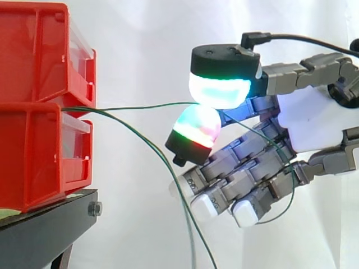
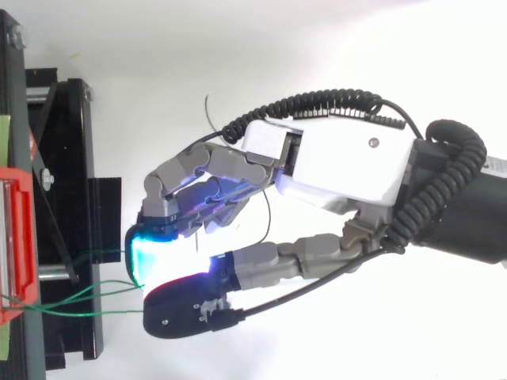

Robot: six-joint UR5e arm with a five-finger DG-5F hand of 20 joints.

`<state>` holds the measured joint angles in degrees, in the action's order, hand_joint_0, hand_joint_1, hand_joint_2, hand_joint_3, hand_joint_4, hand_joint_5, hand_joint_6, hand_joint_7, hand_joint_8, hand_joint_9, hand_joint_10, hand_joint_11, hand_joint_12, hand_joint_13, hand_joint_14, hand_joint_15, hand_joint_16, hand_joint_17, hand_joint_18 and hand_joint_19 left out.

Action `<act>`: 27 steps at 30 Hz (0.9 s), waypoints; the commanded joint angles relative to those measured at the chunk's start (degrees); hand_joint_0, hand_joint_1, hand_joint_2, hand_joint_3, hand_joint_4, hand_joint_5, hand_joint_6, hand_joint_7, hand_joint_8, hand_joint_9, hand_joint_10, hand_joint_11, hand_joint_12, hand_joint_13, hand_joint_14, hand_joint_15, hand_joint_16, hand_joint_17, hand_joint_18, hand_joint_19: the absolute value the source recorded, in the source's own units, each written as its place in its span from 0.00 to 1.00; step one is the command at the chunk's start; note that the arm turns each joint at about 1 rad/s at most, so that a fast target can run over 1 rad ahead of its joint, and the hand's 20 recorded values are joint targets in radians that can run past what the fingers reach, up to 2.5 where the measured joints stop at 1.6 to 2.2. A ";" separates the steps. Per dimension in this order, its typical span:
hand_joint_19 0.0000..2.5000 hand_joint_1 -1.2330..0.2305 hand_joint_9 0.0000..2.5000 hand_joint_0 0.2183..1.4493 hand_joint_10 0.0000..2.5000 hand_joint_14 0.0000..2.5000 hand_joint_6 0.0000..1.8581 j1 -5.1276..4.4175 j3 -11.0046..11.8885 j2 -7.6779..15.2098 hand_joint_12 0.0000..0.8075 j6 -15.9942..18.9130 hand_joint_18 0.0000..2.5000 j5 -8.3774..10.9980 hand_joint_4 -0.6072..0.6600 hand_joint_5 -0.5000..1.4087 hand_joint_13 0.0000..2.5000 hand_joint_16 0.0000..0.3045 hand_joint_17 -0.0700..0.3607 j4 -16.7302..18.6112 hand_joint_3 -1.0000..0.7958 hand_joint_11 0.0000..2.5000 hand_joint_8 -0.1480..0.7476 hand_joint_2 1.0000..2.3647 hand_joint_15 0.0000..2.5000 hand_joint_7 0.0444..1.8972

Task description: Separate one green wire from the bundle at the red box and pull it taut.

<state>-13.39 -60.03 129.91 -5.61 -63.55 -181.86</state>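
Stand (image 1: 47, 232): black, at lower left.
On stand: lower red bin (image 1: 33, 159).
On lower bin: upper red bin (image 1: 33, 50), stacked.

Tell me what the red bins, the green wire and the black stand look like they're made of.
The red bins look like glossy moulded plastic, with clear drawer fronts. The green wire is thin, probably plastic-insulated; it bends in loose curves. The black stand seems to be matte painted metal, with a bolt at its edge.
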 commanded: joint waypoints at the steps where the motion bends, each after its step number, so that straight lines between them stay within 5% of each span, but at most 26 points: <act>1: 0.20 0.32 0.27 0.31 0.00 0.00 0.47 -0.14 -1.59 -0.01 0.41 0.17 0.27 0.18 0.42 0.21 0.28 0.16 0.42 2.92 0.50 0.03 0.43 0.01 0.09 0.58; 13: 0.21 0.32 0.30 0.31 0.00 0.00 0.47 -0.58 -1.76 0.08 0.41 2.71 0.27 0.18 0.44 0.21 0.29 0.16 0.42 3.44 0.50 0.07 0.45 0.01 0.11 0.57; 17: 0.22 0.32 0.31 0.31 0.00 0.00 0.47 -0.67 -4.40 -0.01 0.41 1.40 0.27 -0.08 0.44 0.21 0.29 0.16 0.42 3.79 0.50 0.08 0.45 0.01 0.11 0.58; 18: 0.22 0.32 0.31 0.31 0.00 0.00 0.47 -0.67 -6.60 0.08 0.41 1.31 0.27 -0.08 0.44 0.21 0.29 0.16 0.42 5.20 0.50 0.08 0.45 0.01 0.11 0.58; 27: 0.22 0.32 0.32 0.31 0.00 0.00 0.47 -1.20 -13.72 0.08 0.41 1.75 0.27 -0.08 0.44 0.21 0.30 0.16 0.41 21.28 0.50 0.09 0.45 0.01 0.12 0.57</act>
<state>-14.38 -71.41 129.92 -3.95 -63.63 -168.71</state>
